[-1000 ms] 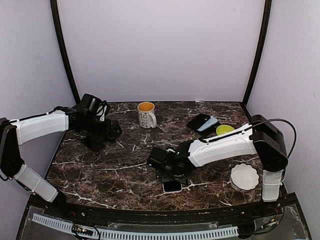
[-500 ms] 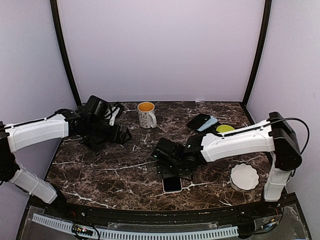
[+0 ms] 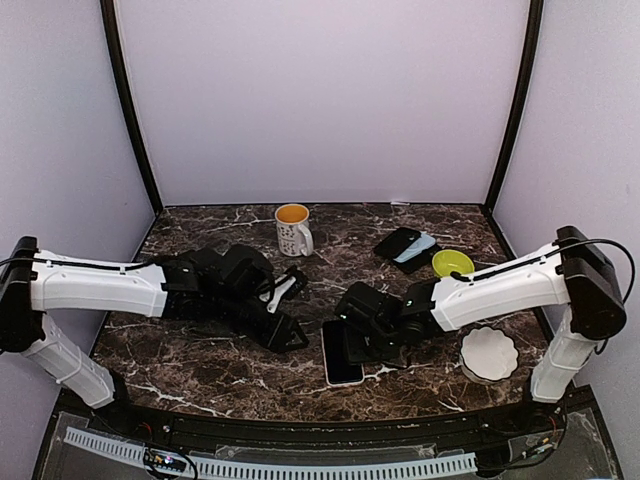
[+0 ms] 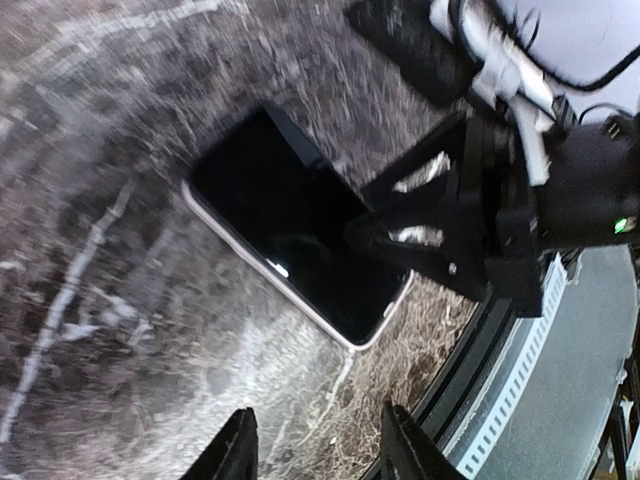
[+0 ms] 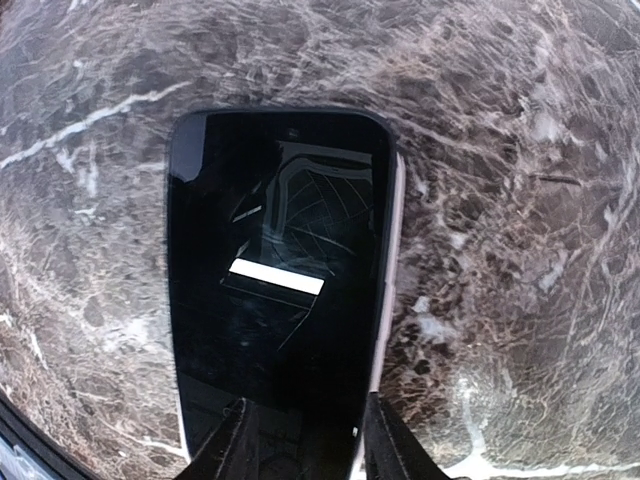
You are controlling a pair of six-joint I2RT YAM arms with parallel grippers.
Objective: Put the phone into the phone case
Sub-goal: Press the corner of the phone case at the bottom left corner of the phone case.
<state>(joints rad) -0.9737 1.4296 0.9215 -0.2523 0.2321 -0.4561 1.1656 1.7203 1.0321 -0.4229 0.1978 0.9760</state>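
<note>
One slim black-screened, pale-rimmed phone (image 3: 343,358) flat at dark marble worktop's (image 3: 200,370) near edge: prob. stiff, slippery, fragile; pinch long sides. Both half-open, empty: left gripper (image 4: 318,450), right gripper (image 5: 305,440).

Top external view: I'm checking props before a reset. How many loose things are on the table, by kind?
Phone: 1
Mug: 1
Green bowl: 1
White dish: 1
Phone-shaped slabs at the back: 2, black slab, pale blue slab
Black phone case, mostly hidden by the left arm: 1
Total: 7
</note>
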